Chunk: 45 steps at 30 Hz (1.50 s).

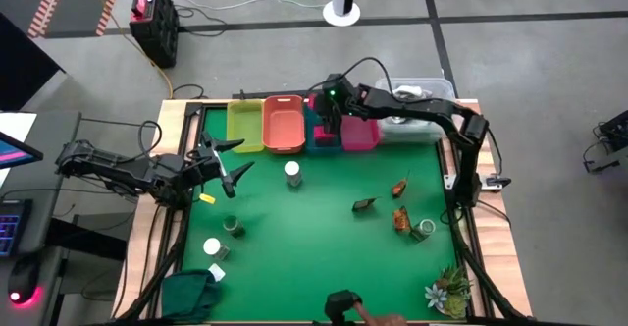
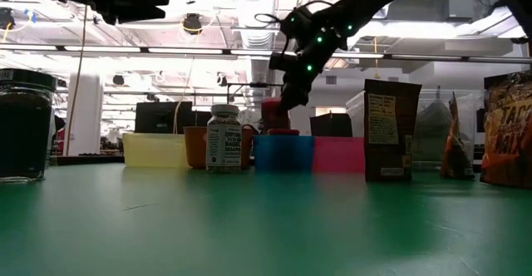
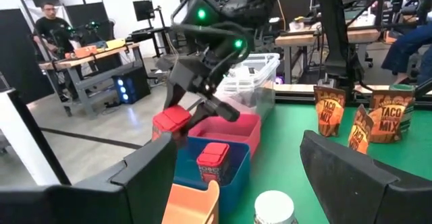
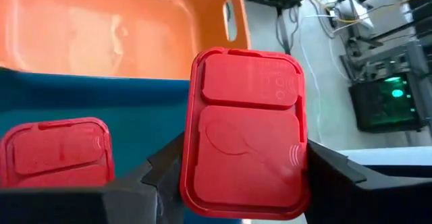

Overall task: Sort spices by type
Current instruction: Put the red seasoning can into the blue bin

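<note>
The left gripper [image 1: 228, 169] waits at the table's left edge, its fingers spread wide with nothing between them. Ahead of it stand a white-capped jar [image 1: 292, 172], and to its near side a dark green jar [image 1: 234, 226] and another white-capped jar [image 1: 212, 248].

Further right, the right gripper [image 1: 329, 120] hangs over the blue bin [image 1: 324, 139], clamped on a red spice box [image 4: 246, 133] with one finger on each long side. Just below it, a second red spice box [image 3: 212, 160] already stands in that bin. The orange bin [image 1: 283, 125] sits beside the blue one toward the left arm, the pink bin [image 1: 360, 133] on the other side.

The box looks like a rigid plastic tin with a flip lid: light, stiff and probably smooth-sided, so it could slip if squeezed loosely. Gripping the flat side walls, below the lid, seems the safest hold.

Well to the near side of the right gripper stand the taco-mix pouches [image 1: 400, 218] and a jar [image 1: 423, 230]. The pouches are likely soft and crinkly, best pinched across the top seam.
</note>
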Tool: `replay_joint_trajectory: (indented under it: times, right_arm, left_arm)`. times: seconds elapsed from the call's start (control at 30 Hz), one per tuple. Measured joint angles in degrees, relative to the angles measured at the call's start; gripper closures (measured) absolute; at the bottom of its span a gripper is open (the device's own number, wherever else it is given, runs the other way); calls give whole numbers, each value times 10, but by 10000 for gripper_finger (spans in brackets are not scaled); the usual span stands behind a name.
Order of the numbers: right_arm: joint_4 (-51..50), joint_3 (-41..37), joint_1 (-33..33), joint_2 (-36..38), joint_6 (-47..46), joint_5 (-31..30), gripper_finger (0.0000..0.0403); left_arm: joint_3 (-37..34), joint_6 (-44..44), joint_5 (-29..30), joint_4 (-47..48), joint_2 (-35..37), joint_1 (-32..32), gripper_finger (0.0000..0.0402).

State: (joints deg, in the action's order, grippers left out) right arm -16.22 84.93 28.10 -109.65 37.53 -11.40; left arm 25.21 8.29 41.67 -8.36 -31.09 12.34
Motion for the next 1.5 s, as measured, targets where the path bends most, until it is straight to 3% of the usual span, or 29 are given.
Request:
replay_joint_trajectory:
  times: [0.4, 0.67, 0.9, 1.5]
  right_arm:
    - [-35, -1, 1, -24, -22, 34, 161]
    - [-88, 0, 19, -22, -61, 124, 161]
    - [-44, 0, 30, -23, -60, 72, 161]
    - [-73, -1, 27, -24, -62, 78, 153]
  left_arm:
    - [0, 0, 0, 0, 0, -1, 100]
    - [0, 0, 0, 0, 0, -2, 100]
    - [0, 0, 0, 0, 0, -2, 100]
    - [0, 0, 0, 1, 0, -2, 100]
